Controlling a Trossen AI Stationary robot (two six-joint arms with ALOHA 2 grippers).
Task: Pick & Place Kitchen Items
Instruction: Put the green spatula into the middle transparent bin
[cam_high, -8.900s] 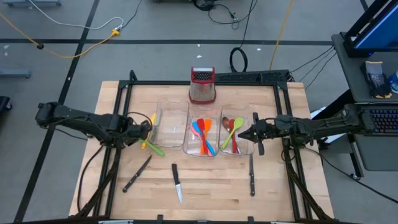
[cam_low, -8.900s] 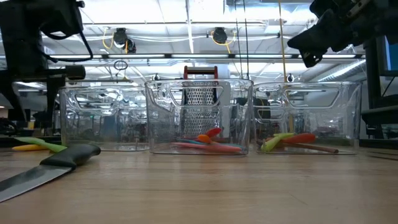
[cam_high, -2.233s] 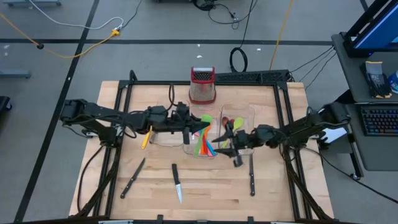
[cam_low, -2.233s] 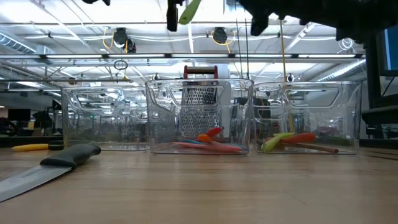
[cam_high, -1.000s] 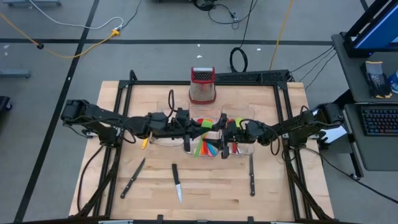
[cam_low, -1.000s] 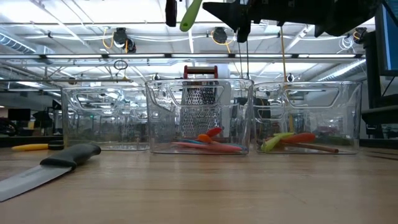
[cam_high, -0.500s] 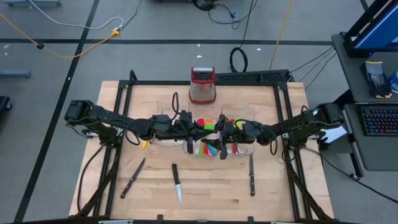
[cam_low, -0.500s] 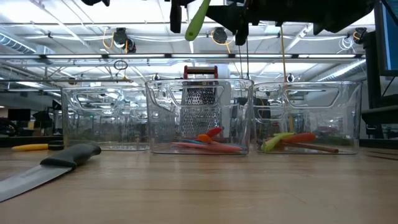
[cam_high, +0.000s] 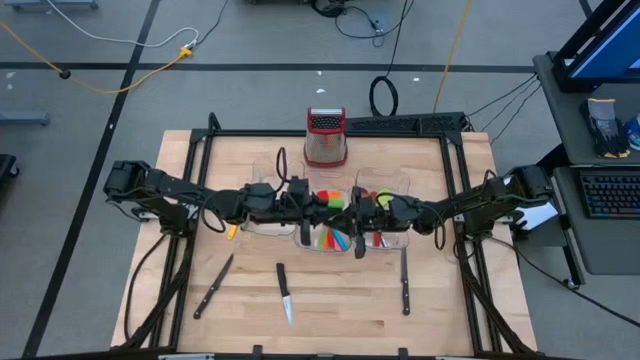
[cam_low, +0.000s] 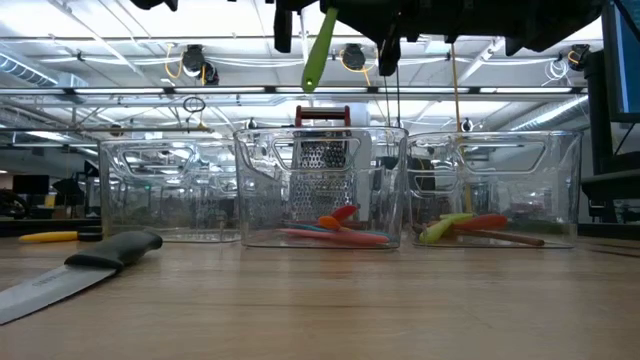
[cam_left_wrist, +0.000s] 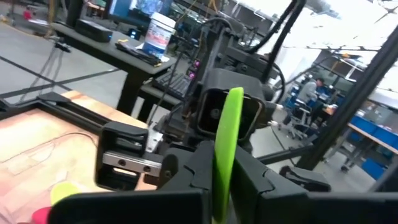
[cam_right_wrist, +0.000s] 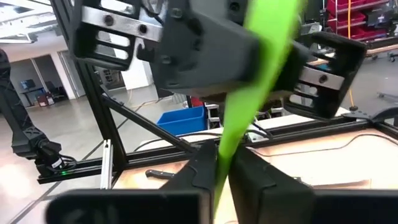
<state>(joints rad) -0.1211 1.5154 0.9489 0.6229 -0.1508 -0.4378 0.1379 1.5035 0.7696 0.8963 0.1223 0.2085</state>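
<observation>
A green utensil (cam_low: 318, 50) hangs high above the middle clear bin (cam_low: 320, 190), tilted, with its rounded lower end (cam_low: 310, 85) free. My left gripper (cam_high: 315, 203) reaches in from the table's left and is shut on it. My right gripper (cam_high: 350, 210) reaches in from the right and is shut on it too. Red, orange and blue utensils (cam_high: 328, 238) lie in the middle bin. A green, a red and a brown utensil (cam_low: 470, 228) lie in the right bin (cam_low: 490, 190). A yellow utensil (cam_high: 231, 231) rests flat on the table by the left bin (cam_low: 170, 190). My left gripper pinches the green utensil's flat strip (cam_left_wrist: 219, 155) between its two fingers, coming level from the table's left. The utensil is lifted clear of the bins. My right gripper pinches the same green strip (cam_right_wrist: 225, 146) between its two fingers, coming level from the table's right. The strip runs on from its fingers to the left gripper (cam_right_wrist: 205, 43). The utensil is clear of the bins.
A steel box grater (cam_high: 325, 137) with a red top stands at the far edge behind the bins. Three black-handled knives (cam_high: 215, 285) (cam_high: 285, 293) (cam_high: 405, 280) lie flat on the near half of the wooden table; one knife (cam_low: 80, 265) is close to the low camera.
My right gripper has shut on the green utensil that my left gripper holds. My left gripper has gone slightly toward the table's right, and the utensil now hangs steeper and a little lower than before.
</observation>
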